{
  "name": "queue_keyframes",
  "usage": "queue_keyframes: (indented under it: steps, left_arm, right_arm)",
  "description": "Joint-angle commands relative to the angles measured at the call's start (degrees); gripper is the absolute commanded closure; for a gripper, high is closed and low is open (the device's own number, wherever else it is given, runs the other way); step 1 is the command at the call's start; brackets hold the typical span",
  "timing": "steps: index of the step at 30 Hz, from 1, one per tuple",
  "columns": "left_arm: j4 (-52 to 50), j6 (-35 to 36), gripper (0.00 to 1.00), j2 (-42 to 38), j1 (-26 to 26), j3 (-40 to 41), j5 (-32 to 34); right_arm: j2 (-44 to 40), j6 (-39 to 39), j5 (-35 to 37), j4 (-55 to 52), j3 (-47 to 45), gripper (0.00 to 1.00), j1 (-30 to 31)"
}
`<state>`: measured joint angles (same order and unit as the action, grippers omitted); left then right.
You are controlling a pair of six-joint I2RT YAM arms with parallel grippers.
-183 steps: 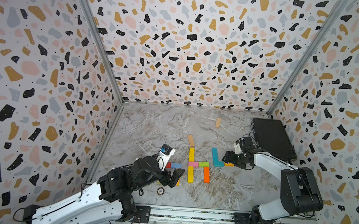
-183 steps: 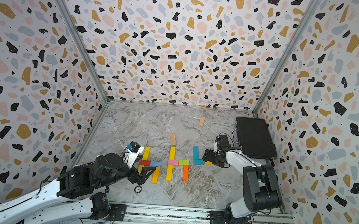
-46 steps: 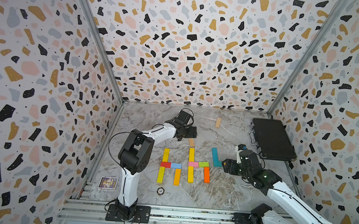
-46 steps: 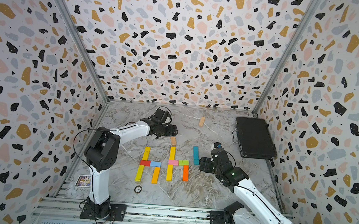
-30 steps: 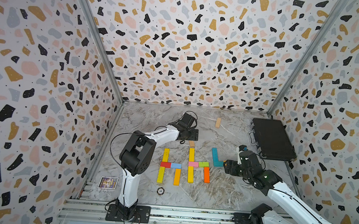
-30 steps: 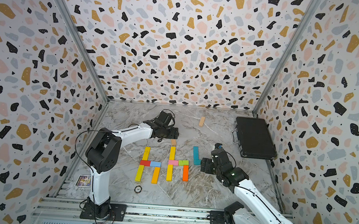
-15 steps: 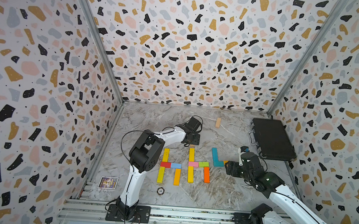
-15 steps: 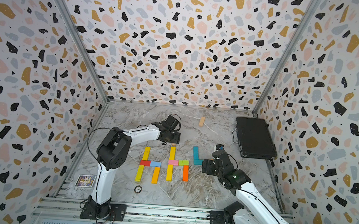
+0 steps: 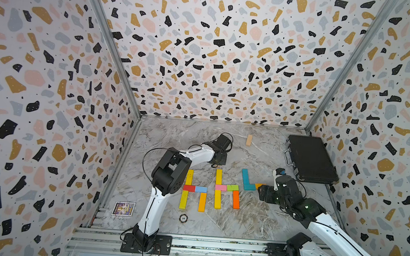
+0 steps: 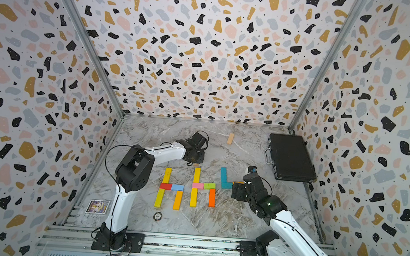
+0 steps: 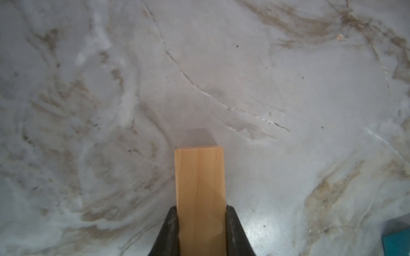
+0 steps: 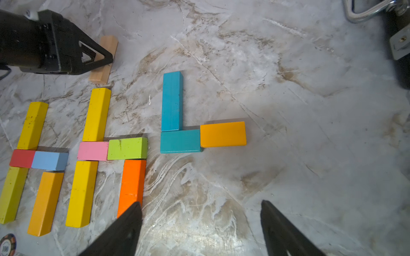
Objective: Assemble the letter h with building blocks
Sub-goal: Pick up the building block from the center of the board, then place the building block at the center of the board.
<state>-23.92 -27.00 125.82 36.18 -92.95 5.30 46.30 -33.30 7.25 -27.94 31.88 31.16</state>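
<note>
1. The left gripper is clamped on a plain wood block. One finger presses each long side about midway along, and the block juts out on both sides of the grip.
2. In both top views this grip sits near the middle of the surface, just beyond the far end of the middle letter. I cannot tell whether the block rests on the marble or hangs slightly off it.
3. The right gripper has its jaws wide apart and holds nothing. It hangs toward the right edge, near the yellow-orange block and not touching it.
4. That block lies end to end against a short teal block. A long teal block meets the short one at a right angle, pointing to the far edge.
5. Left of these lies the middle h, made of two yellow blocks, one pink, one green and one orange.
6. Further left lies the left h, made of yellow, red, blue, yellow-green and orange blocks.
7. A second wood block lies near the far edge, and a black case fills the far right corner.
8. A disc marked 100 and a card lie by the near edge.
</note>
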Motion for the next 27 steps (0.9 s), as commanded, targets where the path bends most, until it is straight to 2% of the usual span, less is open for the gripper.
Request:
queue_keyframes:
  steps: [1, 7, 12, 16, 22, 27]
  left_arm:
    - [1.5, -0.8, 0.85, -0.8, 0.6, -3.5, -1.1]
    - [6.2, -3.0, 0.86, -13.3, 3.2, 2.4, -1.8]
    - [8.7, -6.1, 0.86, -23.7, 12.2, 11.9, -2.4]
    - [9.8, -8.3, 0.86, -28.6, 20.8, 18.1, -2.2]
    - [13.0, -10.3, 0.86, -27.9, 31.1, 23.2, -2.0]
    - [15.8, -12.2, 0.87, -22.0, 35.6, 23.3, -2.0]
  right_arm:
    - [-1.2, -1.6, 2.6, -1.6, -0.6, 0.15, 0.2]
    - [-5.8, -4.4, 7.3, -4.6, -0.8, 0.13, 0.1]
    - [-9.9, -5.1, 12.8, -8.2, 0.4, 0.1, 0.0]
    - [-11.3, -5.3, 16.6, -11.4, 3.2, 0.09, -0.3]
    - [-16.5, -3.9, 21.3, -13.1, 7.1, 0.08, -0.4]
    - [-19.7, -3.2, 23.0, -15.1, 10.6, 0.08, -0.4]
